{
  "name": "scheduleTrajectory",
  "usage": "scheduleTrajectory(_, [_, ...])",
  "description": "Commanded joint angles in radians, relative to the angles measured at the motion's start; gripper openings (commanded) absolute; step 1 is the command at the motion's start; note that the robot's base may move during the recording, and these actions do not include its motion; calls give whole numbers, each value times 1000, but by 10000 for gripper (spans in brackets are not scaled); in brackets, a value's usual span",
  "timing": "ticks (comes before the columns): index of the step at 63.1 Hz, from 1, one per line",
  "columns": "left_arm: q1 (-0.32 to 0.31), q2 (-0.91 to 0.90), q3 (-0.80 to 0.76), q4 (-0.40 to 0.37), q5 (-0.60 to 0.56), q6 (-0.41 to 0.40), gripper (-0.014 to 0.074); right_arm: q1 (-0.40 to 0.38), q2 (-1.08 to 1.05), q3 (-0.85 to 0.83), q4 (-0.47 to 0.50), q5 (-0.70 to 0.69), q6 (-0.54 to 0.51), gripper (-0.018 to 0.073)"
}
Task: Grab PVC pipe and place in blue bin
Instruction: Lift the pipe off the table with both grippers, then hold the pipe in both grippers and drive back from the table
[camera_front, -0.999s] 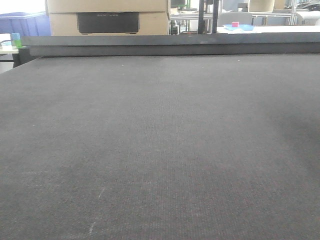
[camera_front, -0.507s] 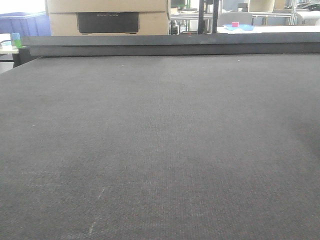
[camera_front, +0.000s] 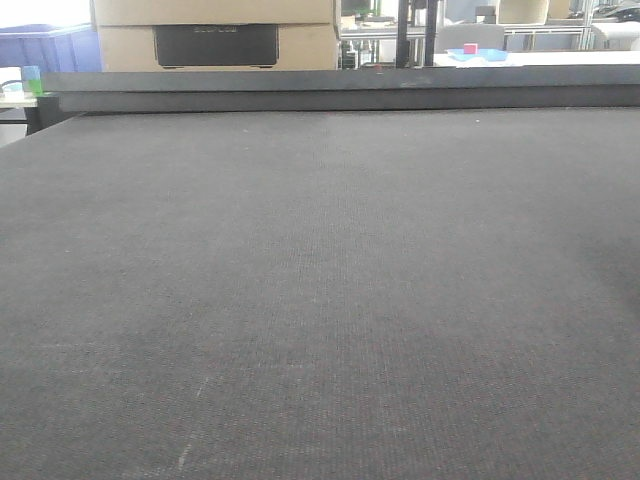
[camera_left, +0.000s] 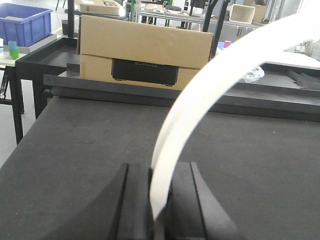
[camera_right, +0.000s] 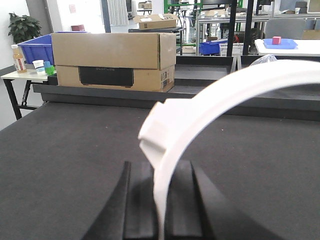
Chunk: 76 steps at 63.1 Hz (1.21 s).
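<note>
In the left wrist view a slim white curved PVC pipe (camera_left: 205, 85) rises from between the black fingers of my left gripper (camera_left: 160, 171), which is shut on its lower end, and arcs up to the right. In the right wrist view my right gripper (camera_right: 160, 169) is likewise shut on a white curved PVC pipe (camera_right: 210, 97), whose squared end (camera_right: 157, 127) juts out just above the fingers. A blue bin (camera_left: 25, 22) stands on a side table at the far left, beyond the mat, also visible as the blue bin (camera_right: 37, 47). The front view shows neither gripper nor pipe.
A dark grey mat (camera_front: 320, 300) covers the table. A cardboard box (camera_left: 145, 52) sits behind its raised far rim (camera_front: 340, 88). Small cups and a bottle (camera_right: 19, 57) stand on the side table. More tables and bins fill the background.
</note>
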<state>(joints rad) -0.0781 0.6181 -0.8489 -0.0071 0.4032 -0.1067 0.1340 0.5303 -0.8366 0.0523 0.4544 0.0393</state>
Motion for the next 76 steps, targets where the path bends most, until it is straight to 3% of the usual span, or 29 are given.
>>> scheduleTrajectory(1, [2, -5, -1, -6, -33, -2, -111, 0, -6, -1, -8, -31, -7, -168])
scheduleTrajectory(76, [2, -5, -1, -6, -33, -2, -111, 0, -6, -1, -8, -33, -7, -168])
